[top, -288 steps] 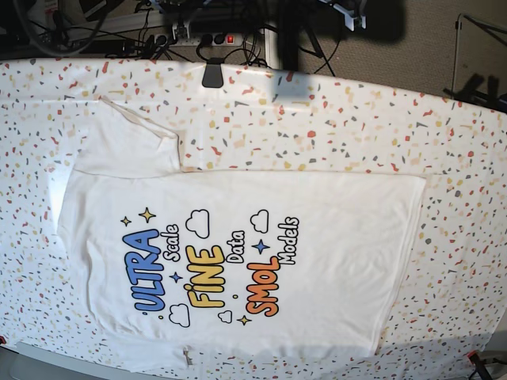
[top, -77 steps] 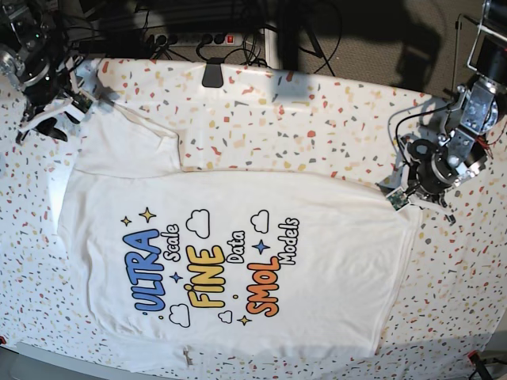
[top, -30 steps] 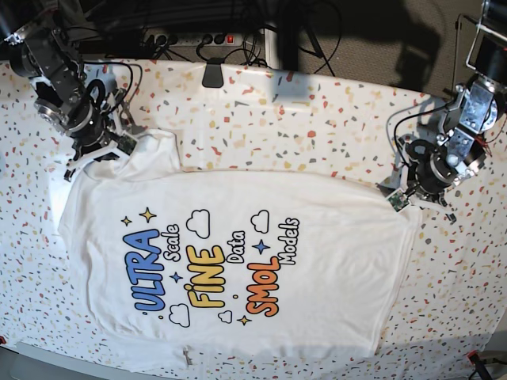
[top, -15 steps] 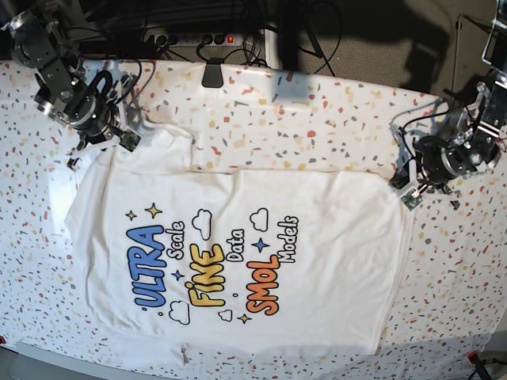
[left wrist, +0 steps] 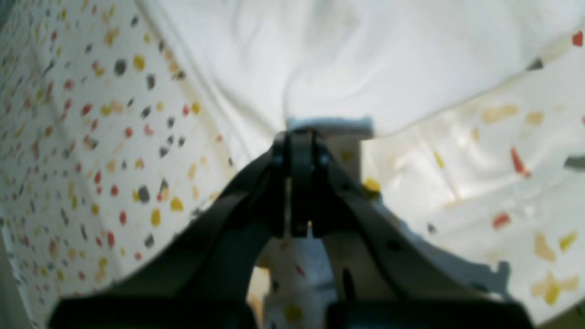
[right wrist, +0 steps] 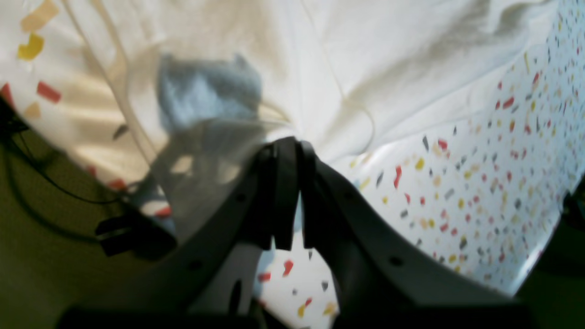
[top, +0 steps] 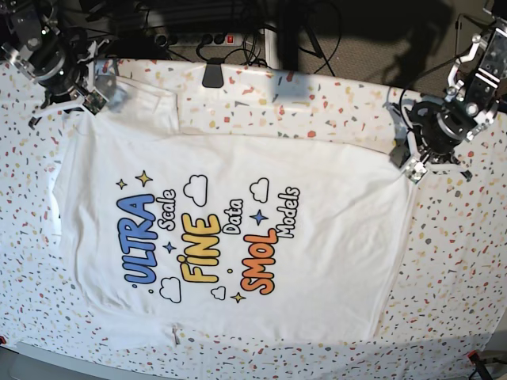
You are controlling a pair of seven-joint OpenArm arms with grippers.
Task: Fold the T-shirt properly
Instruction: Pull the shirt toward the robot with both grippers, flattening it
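The white T-shirt (top: 238, 182) lies print up across the table, with the "ULTRA Scale FINE Data SMOL Models" print facing me. My left gripper (top: 412, 168) is at the shirt's far right corner. In the left wrist view it (left wrist: 299, 137) is shut on the white cloth (left wrist: 343, 59), pinching its hem. My right gripper (top: 101, 93) is at the far left, by the sleeve. In the right wrist view it (right wrist: 287, 146) is shut on a bunched fold of the shirt (right wrist: 388, 68). The cloth is stretched between the two grippers.
The speckled tablecloth (top: 317, 103) covers the table. A black clamp (top: 211, 75) sits on the far edge. A power strip and cables (top: 206, 38) lie behind the table. The shirt's near side hangs close to the front edge (top: 261, 360).
Both grippers have moved toward the far edge while holding the shirt. The whole shirt has slid that way and its far edge is pulled straighter.
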